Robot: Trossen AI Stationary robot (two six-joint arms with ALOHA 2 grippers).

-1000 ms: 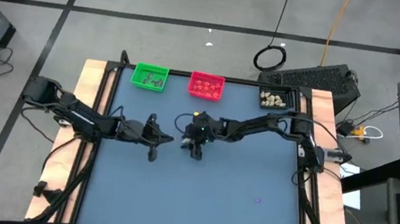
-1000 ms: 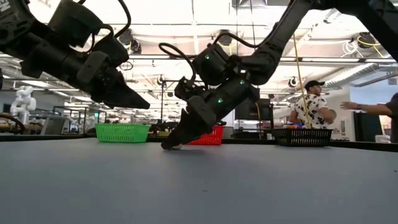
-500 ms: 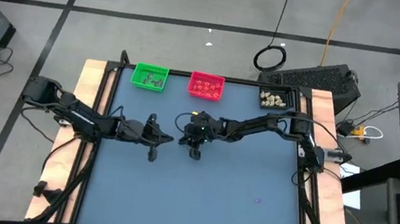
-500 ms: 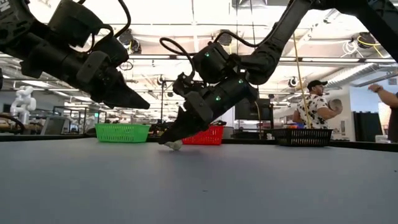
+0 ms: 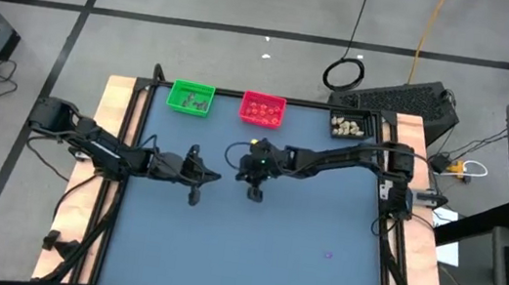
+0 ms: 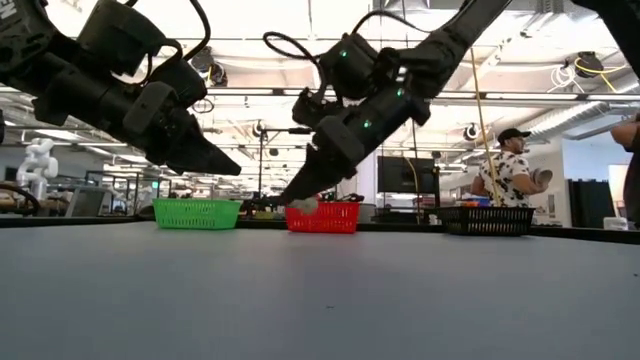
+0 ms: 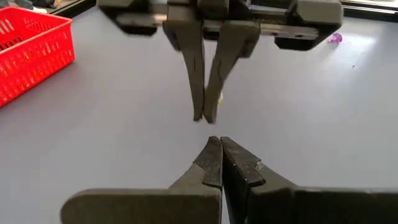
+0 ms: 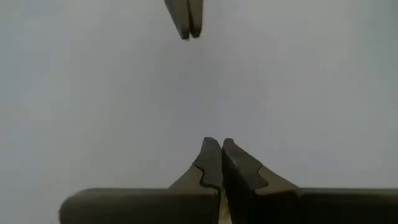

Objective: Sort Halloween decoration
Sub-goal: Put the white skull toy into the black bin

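Overhead, grey-blue table (image 5: 250, 250), busy lab behind, right gripper (image 6: 296, 204) lifted above it, pinching cream-white trinket (image 6: 303, 205) at its fingertips.

No readable text, labels, brands, numbers or signs anywhere I can see, not on my arms, the trays, the surface or the room behind.
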